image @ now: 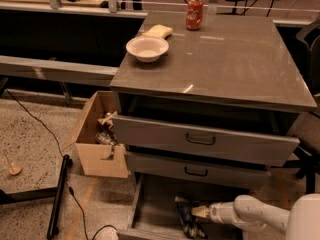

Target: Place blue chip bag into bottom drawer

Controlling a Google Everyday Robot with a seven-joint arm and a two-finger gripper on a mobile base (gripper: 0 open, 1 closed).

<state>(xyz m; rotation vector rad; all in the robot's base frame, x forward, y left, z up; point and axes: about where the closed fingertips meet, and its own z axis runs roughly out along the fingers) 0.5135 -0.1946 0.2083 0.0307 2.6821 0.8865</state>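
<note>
The bottom drawer [155, 211] is pulled out at the foot of the grey cabinet, a wide grey tray with a flat floor. The blue chip bag [186, 217], dark and crinkly, is inside it near the middle front. My gripper [196, 211] reaches in from the right on a white arm and is at the bag, low over the drawer floor. I cannot see whether the bag rests on the floor or hangs just above it.
The two upper drawers [200, 139] stand partly open above the gripper. On the cabinet top are a white bowl [147, 47], a yellow sponge [158, 31] and a red soda can [194, 13]. An open cardboard box [96, 134] and a black pole [57, 196] are on the floor left.
</note>
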